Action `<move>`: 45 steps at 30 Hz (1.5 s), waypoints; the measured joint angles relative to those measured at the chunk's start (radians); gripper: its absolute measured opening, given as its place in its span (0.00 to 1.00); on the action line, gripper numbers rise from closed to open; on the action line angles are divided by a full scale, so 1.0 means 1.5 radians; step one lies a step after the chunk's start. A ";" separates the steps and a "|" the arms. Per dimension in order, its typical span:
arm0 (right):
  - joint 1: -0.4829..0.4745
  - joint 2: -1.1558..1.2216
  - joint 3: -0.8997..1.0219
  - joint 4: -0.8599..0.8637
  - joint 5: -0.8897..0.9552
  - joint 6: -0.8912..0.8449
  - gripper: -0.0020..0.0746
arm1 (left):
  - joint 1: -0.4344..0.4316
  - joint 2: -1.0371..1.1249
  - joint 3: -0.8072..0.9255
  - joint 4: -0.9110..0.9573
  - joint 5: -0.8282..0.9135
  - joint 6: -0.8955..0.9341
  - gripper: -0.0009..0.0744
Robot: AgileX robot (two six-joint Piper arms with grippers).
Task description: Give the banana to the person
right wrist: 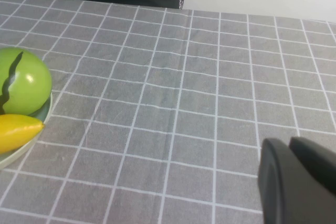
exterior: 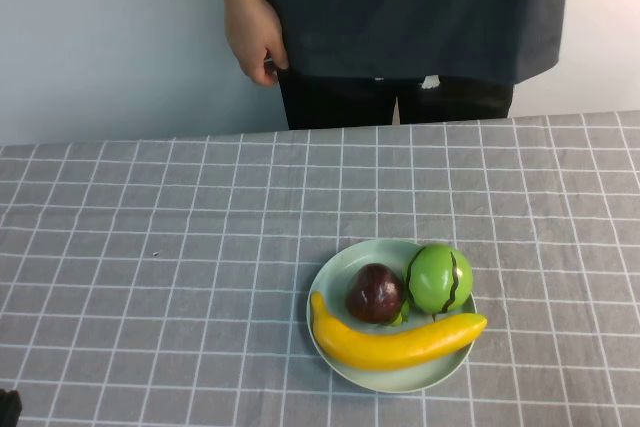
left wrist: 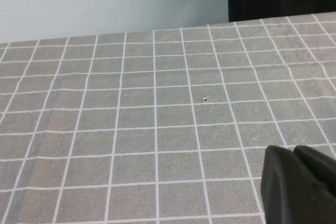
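The yellow banana (exterior: 398,341) lies along the near edge of a pale green plate (exterior: 335,277); its tip also shows in the right wrist view (right wrist: 16,131). The person (exterior: 410,17) stands behind the table in a dark grey T-shirt, with one hand (exterior: 255,39) hanging at the side. My left gripper (left wrist: 294,153) is shut and empty, well above bare cloth at the table's near left corner. My right gripper (right wrist: 289,145) is shut and empty, over bare cloth to the right of the plate, apart from the banana. It is out of the high view.
A round green fruit (exterior: 439,278) and a dark red fruit (exterior: 374,293) share the plate behind the banana. The table has a grey checked cloth (exterior: 150,247). A pale wall stands behind the person.
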 joint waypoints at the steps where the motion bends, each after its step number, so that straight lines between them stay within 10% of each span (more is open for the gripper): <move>1: 0.000 0.000 0.000 0.000 0.000 0.000 0.02 | 0.000 0.000 0.000 0.000 0.000 0.000 0.01; 37: 0.000 0.000 0.000 -0.006 -0.003 0.000 0.02 | 0.000 0.000 0.000 0.000 0.000 0.000 0.01; 45: 0.000 0.000 0.000 0.163 -0.065 0.000 0.02 | 0.000 0.000 0.000 0.000 0.000 0.000 0.01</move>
